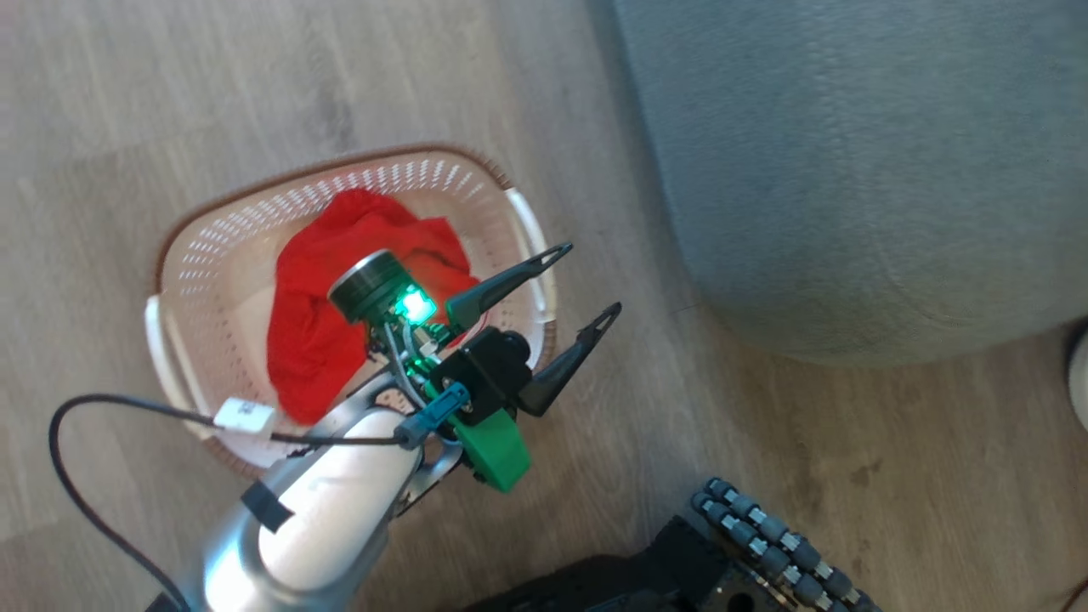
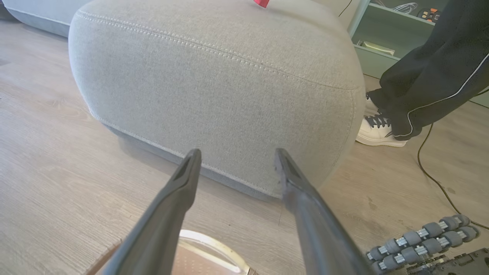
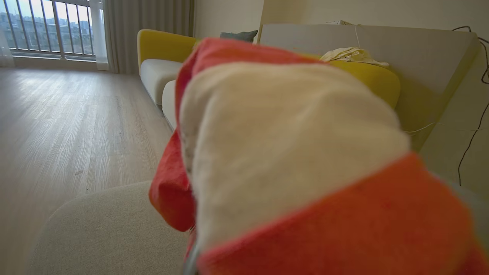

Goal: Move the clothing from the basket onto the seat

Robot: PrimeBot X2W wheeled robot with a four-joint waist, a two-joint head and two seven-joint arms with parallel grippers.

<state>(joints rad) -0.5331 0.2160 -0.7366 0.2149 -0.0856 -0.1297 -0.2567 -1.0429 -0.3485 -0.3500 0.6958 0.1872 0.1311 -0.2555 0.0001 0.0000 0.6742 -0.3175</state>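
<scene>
Head looks down, wrists low, seat [image 2: 214, 76] shared

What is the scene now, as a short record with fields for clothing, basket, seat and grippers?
seat: grey cushion, beside basket
basket: on wooden floor, holds one red garment
left gripper: open, empty, over basket's seat-side edge
right gripper: shut on red and white garment, above seat
person: white shoe on floor by seat

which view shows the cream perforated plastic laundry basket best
The head view: nearly all of the cream-white perforated plastic laundry basket shows, brown rim, a bright red fabric garment inside. The left wrist view catches a sliver of the basket at the bottom edge.
</scene>
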